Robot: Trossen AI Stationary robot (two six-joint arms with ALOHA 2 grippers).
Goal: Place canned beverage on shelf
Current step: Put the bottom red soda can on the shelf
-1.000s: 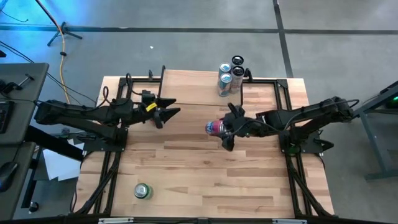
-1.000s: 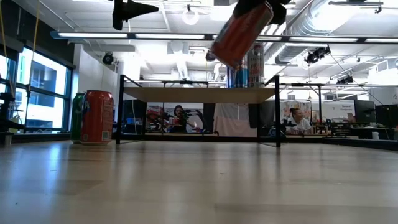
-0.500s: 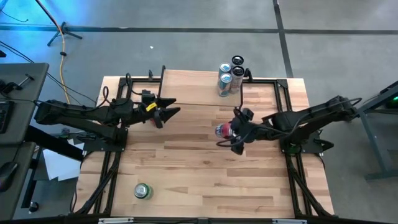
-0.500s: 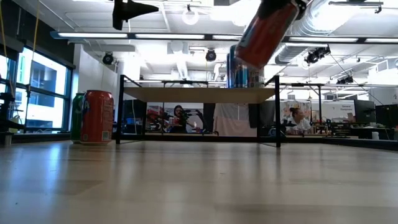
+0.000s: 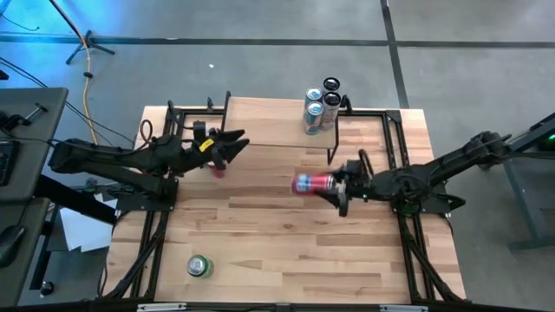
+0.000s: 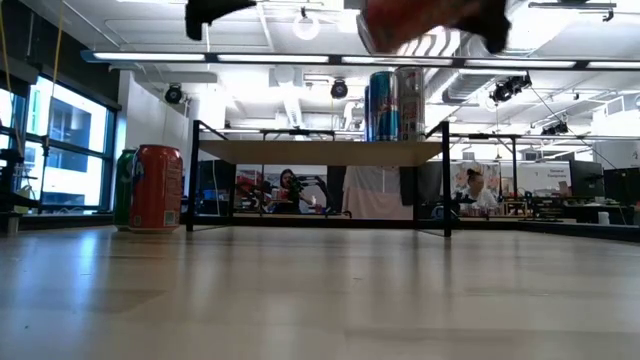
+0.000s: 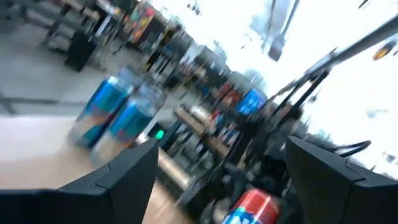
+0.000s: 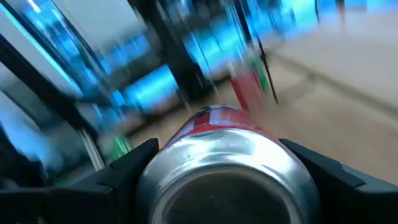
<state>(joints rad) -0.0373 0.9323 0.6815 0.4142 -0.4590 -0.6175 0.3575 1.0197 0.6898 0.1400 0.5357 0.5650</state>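
Note:
My right gripper (image 5: 336, 185) is shut on a red can (image 5: 312, 183) that lies level in the air over the table's middle, high up in the low view (image 6: 415, 18). The shelf (image 5: 269, 117), a light-wood board on thin black legs (image 6: 320, 151), stands at the table's far edge. Several blue and silver cans (image 5: 319, 104) stand upright on the shelf's right end (image 6: 395, 105). My left gripper (image 5: 236, 143) is open and empty in the air by the shelf's left end. A red thing (image 5: 215, 169) on the table shows below it. My right gripper pinches the red can's round side near its right end (image 5: 329, 184) between its two fingers (image 8: 134, 165). The fingers come level from the table's right and lie along the can. The can's silver end (image 8: 224, 180) faces the wrist. The can is level and lifted clear.
A green can (image 5: 199, 266) stands upright near the table's front left. In the low view a red can (image 6: 157, 188) and a green can (image 6: 124, 188) stand at the left. People sit in the room behind the table (image 6: 290, 190).
My right gripper has gone up and a little toward the table's right edge and has turned about. The red can has tipped from slanting to lying level. My left gripper has gone a little toward the table's far edge.

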